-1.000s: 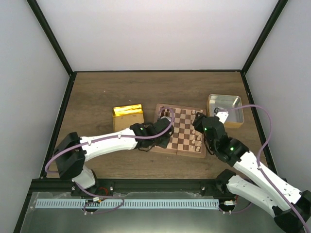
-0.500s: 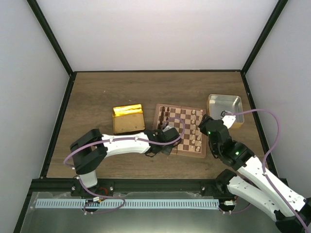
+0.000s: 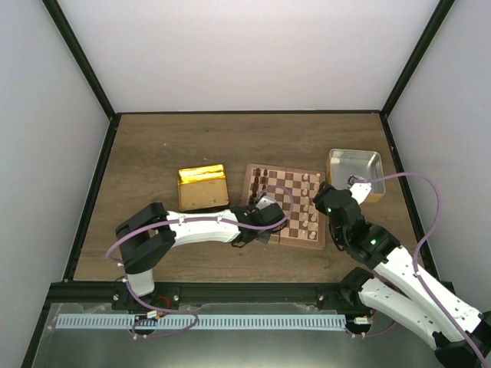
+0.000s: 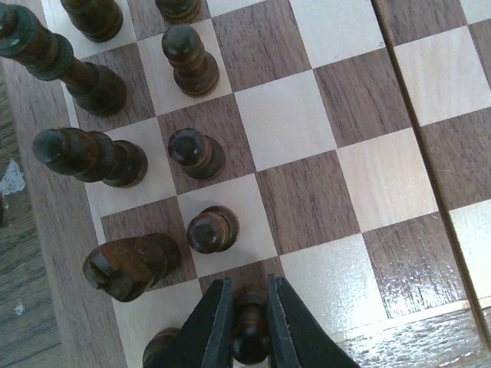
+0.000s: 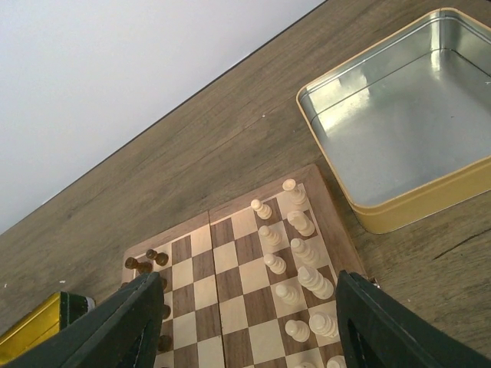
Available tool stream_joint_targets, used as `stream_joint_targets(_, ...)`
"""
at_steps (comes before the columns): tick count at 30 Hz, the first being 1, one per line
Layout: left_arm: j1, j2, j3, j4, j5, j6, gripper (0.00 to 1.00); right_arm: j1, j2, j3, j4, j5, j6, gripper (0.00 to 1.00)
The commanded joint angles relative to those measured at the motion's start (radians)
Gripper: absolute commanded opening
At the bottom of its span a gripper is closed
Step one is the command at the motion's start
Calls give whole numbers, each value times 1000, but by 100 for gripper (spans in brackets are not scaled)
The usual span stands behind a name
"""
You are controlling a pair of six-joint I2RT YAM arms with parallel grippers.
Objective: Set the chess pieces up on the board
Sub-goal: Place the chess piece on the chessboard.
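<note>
The board (image 3: 293, 201) lies mid-table, also seen in the left wrist view (image 4: 307, 199) and the right wrist view (image 5: 230, 307). Dark chess pieces (image 4: 196, 149) stand along its left side in two files, among them a knight (image 4: 126, 264). Cream chess pieces (image 5: 299, 264) line its right side. My left gripper (image 4: 249, 295) is shut on a dark pawn (image 4: 251, 331) over a dark square at the board's near left (image 3: 265, 218). My right gripper (image 5: 257, 322) hangs open and empty above the board's right side (image 3: 325, 198).
A silver tin (image 3: 354, 172) with a gold outer wall sits empty off the board's far right corner (image 5: 406, 138). A shiny gold tin (image 3: 202, 188) stands just left of the board. Black frame posts and white walls close in the table.
My left gripper has come down at the board's near left, still shut. The right arm has pulled slightly back and right.
</note>
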Motion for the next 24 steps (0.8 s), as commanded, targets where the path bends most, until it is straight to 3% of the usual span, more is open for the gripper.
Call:
stream_joint_targets(1,0,13,-14,16,-3,-13,14,-1,2,0,10,18,10,63)
stream_joint_targets(7,0,-23,-5,-1,14,-10,26,-1,7,-2,21,8,9,63)
stream_joint_targets(16,0,-129,52,-55,28,-18,33,-1,9,0,30,-8,8,63)
stream_joint_targets(18,0,-173,66,-68,2,-24,40,-1,6,3,31,-14,-1,63)
stream_joint_targets(24,1,-386,34,-74,-149,-21,52,-1,-27,-3,-17,-98,-122,76)
